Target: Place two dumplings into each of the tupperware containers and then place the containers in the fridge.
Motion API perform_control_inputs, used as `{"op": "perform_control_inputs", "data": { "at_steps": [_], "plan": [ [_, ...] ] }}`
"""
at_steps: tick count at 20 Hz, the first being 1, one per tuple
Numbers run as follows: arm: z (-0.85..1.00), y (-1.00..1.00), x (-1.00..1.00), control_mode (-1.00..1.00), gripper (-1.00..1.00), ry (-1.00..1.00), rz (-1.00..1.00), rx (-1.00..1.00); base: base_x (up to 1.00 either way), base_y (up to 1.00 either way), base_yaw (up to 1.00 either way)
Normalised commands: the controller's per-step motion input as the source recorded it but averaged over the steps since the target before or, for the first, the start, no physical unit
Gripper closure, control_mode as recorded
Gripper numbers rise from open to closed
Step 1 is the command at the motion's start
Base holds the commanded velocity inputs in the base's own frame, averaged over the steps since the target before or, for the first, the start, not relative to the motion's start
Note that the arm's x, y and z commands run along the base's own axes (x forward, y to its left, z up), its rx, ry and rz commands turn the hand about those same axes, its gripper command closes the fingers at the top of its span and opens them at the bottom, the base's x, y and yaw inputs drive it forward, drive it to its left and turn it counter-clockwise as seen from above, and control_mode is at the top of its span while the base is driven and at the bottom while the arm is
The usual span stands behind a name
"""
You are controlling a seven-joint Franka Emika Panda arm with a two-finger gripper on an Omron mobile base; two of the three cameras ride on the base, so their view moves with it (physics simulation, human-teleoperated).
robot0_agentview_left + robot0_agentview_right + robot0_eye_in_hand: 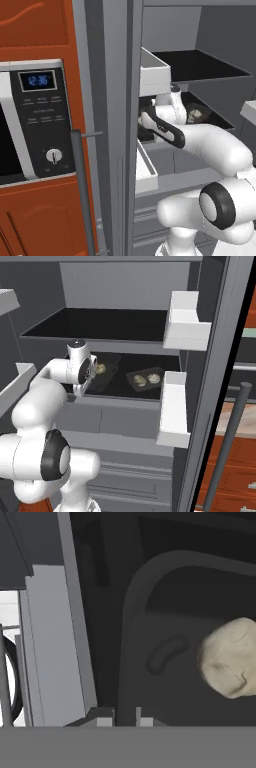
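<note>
Door bins point(186, 323) are flanking the open fridge point(115, 286); pincer point(125, 717) is clenched on the near tupperware container point(165, 677), dumpling point(231, 657) lying upper right.

Flat, even rendered light without glare; the fridge point(125, 286) interior is dim, its shelves near black. Edges sharp, slightly pixelated in the hand view.

Just ahead of the gripper point(125, 721), a matt dark grey tupperware container point(165, 662) looks like smooth plastic, its rim rounded. Inside it, to the hand's right, a dumpling point(231, 657) is pale tan, doughy and lightly wrinkled. Around the hand, the fridge point(120, 286) has flat brushed-grey walls, near-black shelves and plain white plastic door bins point(186, 323).
</note>
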Motion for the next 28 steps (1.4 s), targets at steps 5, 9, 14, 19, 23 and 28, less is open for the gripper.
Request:
{"op": "perform_control_inputs", "data": {
  "at_steps": [5,9,14,19,23,28],
  "plan": [
    [-0.09,0.01,0.29,-1.00,1.00,-0.16,0.00,0.02,0.00,0.00,0.00],
    [-0.15,0.08,0.19,-1.00,-1.00,-0.20,0.01,0.01,0.00,0.00,0.00],
    [-0.04,0.03,0.16,-1.00,-1.00,-0.22,0.00,0.05,0.00,0.00,0.00],
    [0.06,-0.04,0.17,-1.00,-1.00,-0.24,0.00,0.14,0.00,0.00,0.00],
    [0.56,-0.03,-0.04,-1.00,-1.00,-0.28,0.03,0.11,0.00,0.00,0.00],
    [0.94,-0.12,-0.52,-1.00,-1.00,-0.25,0.04,0.01,0.00,0.00,0.00]
  ]
}}
